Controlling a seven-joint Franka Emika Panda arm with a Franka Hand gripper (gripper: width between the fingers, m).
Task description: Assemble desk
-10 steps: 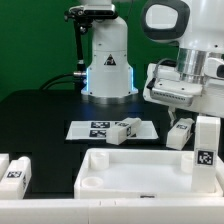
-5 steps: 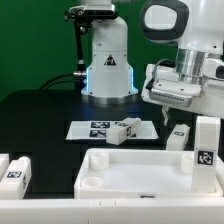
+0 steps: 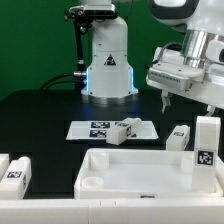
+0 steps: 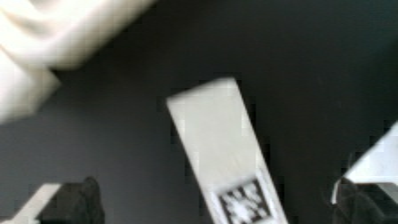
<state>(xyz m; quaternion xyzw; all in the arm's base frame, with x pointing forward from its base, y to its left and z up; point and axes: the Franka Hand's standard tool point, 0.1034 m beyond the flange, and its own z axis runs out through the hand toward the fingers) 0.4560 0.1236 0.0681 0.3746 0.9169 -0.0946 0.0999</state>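
Jaws spread wide and pinching nothing: in the wrist view the two dark fingertips sit far apart, with a loose leg on the bench below them. In the exterior view they hang above that same leg, clear of it.

Progress, as judged: early.
- Tabletop lies nearest the camera, rim up. The corner socket on the exterior view's left is bare.
- Upright leg stands at the tabletop's corner on the exterior view's right. It looks seated in a socket, but the joint is not visible, so I cannot confirm.
- The other legs are loose, so most of the fitting is left.

Count, near to far:
- Tabletop: 1.
- Leg at the exterior view's left edge: 1, lying on the bench. A white sliver beside it is cut off by the frame; cannot tell what it is.
- Upright leg: 1.
- Leg under the jaws: 1, just beyond the tabletop.
- Leg on the marker board: 1, resting on the marker board.

Total legs clearly seen: 4.
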